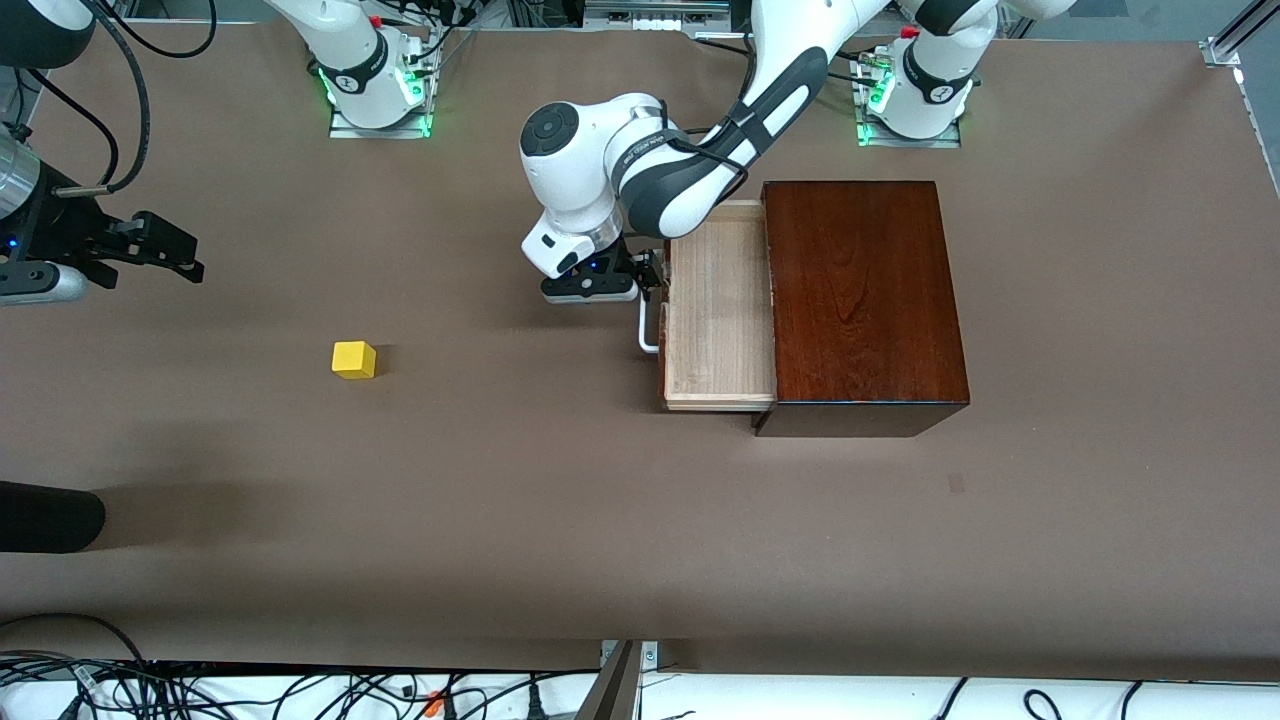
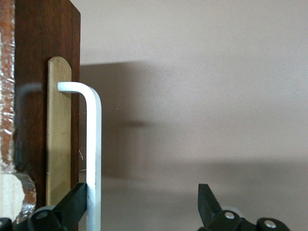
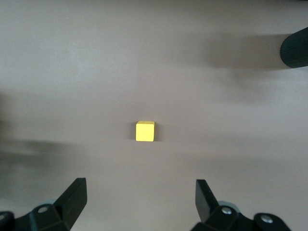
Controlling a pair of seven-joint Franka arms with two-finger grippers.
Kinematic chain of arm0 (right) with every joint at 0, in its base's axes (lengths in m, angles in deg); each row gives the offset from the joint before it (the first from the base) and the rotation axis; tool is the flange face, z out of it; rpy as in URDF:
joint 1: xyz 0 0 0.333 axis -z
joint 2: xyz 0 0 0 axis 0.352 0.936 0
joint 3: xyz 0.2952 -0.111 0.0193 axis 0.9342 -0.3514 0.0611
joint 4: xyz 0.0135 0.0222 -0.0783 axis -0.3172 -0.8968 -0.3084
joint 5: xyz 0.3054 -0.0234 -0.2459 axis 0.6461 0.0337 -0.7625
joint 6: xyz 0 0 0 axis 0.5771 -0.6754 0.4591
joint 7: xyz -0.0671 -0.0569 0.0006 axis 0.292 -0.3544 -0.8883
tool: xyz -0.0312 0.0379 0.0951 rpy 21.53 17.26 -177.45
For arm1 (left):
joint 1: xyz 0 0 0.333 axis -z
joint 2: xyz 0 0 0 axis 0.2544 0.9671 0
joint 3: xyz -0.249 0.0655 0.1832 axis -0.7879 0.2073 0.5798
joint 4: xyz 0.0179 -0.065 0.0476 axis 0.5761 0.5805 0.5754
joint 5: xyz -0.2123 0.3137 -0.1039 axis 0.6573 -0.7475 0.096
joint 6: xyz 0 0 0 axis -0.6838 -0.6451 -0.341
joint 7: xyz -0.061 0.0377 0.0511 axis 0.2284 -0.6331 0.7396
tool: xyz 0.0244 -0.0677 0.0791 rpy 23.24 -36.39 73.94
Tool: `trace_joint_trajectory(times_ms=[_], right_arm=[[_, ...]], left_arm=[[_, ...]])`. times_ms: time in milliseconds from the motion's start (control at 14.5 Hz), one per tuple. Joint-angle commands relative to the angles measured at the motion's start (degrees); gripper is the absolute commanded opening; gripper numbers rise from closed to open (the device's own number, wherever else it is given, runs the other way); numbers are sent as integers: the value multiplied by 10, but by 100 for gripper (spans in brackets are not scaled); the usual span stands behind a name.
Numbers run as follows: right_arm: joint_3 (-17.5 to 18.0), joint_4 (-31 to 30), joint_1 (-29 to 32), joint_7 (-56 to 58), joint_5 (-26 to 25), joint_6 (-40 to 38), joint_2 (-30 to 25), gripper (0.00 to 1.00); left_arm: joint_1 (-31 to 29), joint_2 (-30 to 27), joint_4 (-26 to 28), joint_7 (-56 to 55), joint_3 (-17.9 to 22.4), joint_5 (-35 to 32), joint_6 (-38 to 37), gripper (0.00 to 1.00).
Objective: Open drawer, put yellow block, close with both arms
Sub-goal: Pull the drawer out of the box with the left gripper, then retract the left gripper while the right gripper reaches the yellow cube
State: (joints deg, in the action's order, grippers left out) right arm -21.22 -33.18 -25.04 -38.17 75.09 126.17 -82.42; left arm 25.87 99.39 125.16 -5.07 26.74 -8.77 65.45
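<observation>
Drawer [image 1: 720,310] pulled out, left gripper [image 1: 652,285] spread around its handle [image 2: 94,154]; right gripper [image 1: 165,250] agape above table.

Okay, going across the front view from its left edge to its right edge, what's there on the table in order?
Right gripper → yellow block → left gripper at the white handle → pulled-out drawer → wooden box.

We see the drawer [image 1: 718,318] pulled out of the box [image 1: 860,300], our left hand [image 2: 144,204] at its handle [image 2: 93,159]; the block [image 3: 145,131] lies on the counter [image 1: 560,520] below our right hand [image 3: 139,202].
</observation>
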Motion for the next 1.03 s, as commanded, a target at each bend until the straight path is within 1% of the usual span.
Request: trace_joint_trajectory(times_ms=[0, 138, 344, 482, 620, 689, 827, 964], right_arm=[[3, 15, 6, 5, -3, 2, 9, 100], [3, 15, 6, 4, 1, 3, 12, 100], [3, 12, 4, 0, 1, 21, 12, 100], [4, 12, 4, 4, 1, 20, 18, 100], [6, 12, -2, 5, -4, 15, 34, 100], [6, 10, -2, 9, -4, 14, 50, 100], [7, 11, -2, 43, -4, 16, 87, 100], [8, 8, -5, 44, 0, 25, 114, 100]], left_arm=[[0, 4, -45, -11, -18, 19, 2, 100], [-27, -21, -38, 2, -25, 27, -33, 100], [-58, -55, -37, 65, -26, 59, -83, 100], [-97, -99, -34, 119, -26, 104, -123, 100], [-150, -161, -10, 190, -26, 151, -178, 100], [-176, -192, 7, 217, -26, 163, -191, 100], [-214, -243, 40, 249, -26, 173, -210, 100], [-250, -283, 67, 282, -26, 189, -214, 100]])
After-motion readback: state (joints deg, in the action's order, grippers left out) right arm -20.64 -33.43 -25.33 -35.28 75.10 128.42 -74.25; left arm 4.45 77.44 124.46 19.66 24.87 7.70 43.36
